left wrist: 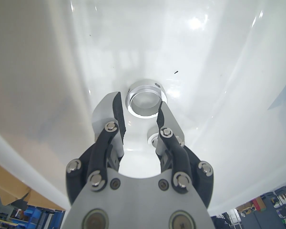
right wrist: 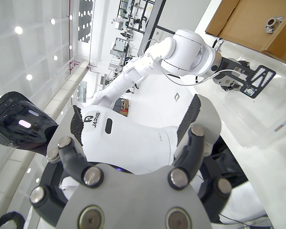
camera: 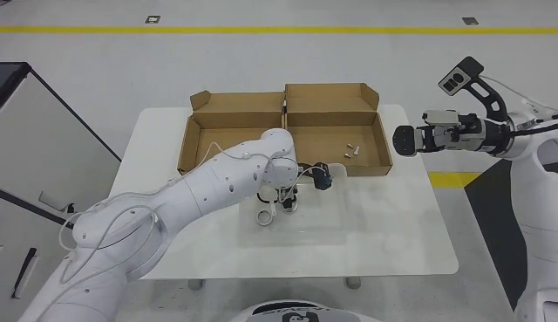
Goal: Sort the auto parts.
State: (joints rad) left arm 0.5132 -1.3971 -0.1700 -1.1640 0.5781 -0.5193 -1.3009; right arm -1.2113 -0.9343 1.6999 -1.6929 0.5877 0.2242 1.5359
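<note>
Left gripper (left wrist: pixel 139 100) low inside clear tray (left wrist: pixel 205 48) at table centre, fingers spread, one either side of metal ring (left wrist: pixel 145 89), not yet closed on it. Second metal part (left wrist: pixel 152 137) just beside ring, half hidden behind finger. In top view, left gripper (camera: pixel 292 198) over tray (camera: pixel 340 226). Two cardboard boxes (camera: pixel 218 143) side by side at table's 12 o'clock; small parts (camera: pixel 353 150) in right one. Right gripper (camera: pixel 399 139) at 3 o'clock, off table edge, fingers spread, holding nothing.

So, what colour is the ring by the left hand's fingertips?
The ring is silver; left wrist view.
</note>
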